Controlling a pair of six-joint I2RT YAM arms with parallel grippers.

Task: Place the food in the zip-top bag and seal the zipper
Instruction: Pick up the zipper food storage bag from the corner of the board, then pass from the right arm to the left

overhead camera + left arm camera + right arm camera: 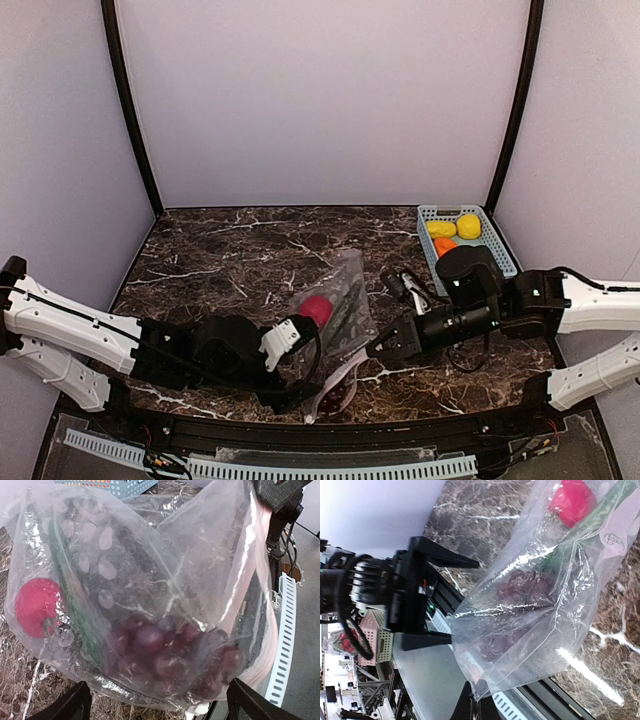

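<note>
The clear zip-top bag lies near the table's front edge. Inside it are a red apple, a long green piece and a dark purple grape bunch. My right gripper is shut on the bag's mouth corner, seen in the right wrist view, and holds up the whitish-pink zipper strip. My left gripper is open wide, its fingers either side of the bag's grape end. Yellow pieces and an orange piece lie apart from the bag.
The light-blue slatted basket stands at the back right, just behind my right arm, holding the yellow and orange pieces. A slotted white rail runs along the table's near edge, beneath the bag's mouth end.
</note>
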